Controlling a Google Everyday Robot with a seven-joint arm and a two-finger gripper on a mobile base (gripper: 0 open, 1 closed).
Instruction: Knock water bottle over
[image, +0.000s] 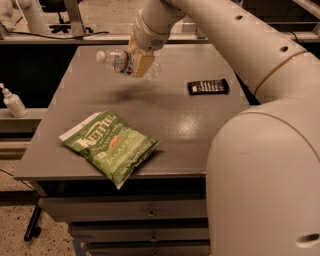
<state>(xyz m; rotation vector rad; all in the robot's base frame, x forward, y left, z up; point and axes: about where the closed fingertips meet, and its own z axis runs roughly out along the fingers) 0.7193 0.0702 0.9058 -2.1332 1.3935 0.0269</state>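
Closest thing on the grey table (200, 130) is a green chip bag (110, 145), lying flat at the near-left corner with one corner poking over the front edge. It looks sealed and puffy. The print reads Kettle brand, with "Jalapeño" lower down.

Further back on the right there's a flat black-wrapped snack bar lying on the tabletop; can't read anything on it.

The water bottle (117, 60) isn't on the table at all. It's up in the air over the far-left part, tipped almost sideways with the white cap pointing left. The gripper (141, 66) has its tan fingers (143, 62) pinching the bottle's body. The label band looks bluish, writing too small to read, and I can't tell how much is in it.

Off the table to the left, a white pump bottle (12, 102) sits on a lower ledge.
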